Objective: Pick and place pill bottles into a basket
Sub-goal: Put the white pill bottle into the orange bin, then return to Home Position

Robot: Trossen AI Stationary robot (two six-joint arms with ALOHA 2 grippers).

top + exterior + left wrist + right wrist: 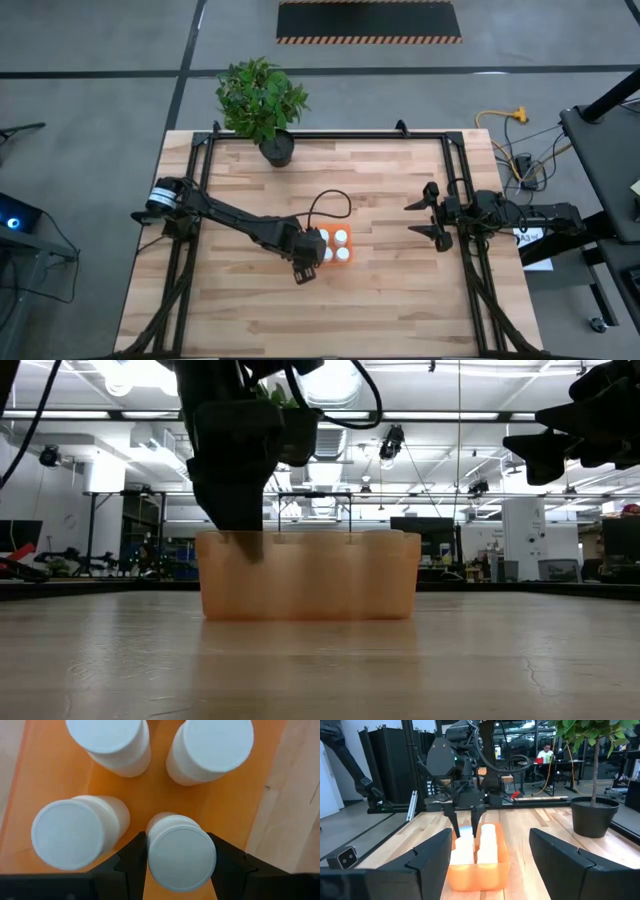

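The pale butcher-block wooden table [400,200] looks smooth with a faint sheen. The shallow orange plastic basket [230,810] is smooth and slightly translucent. The small white plastic pill bottles [209,745] have matt caps.

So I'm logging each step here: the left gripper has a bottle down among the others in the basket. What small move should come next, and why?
Probably open the left gripper and lift straight up. Its fingers flank the capped pill bottle, which is already inside the orange basket beside three other bottles, so only release seems left. A straight lift should avoid knocking the close neighbours. The right gripper waits open near the table's right edge.
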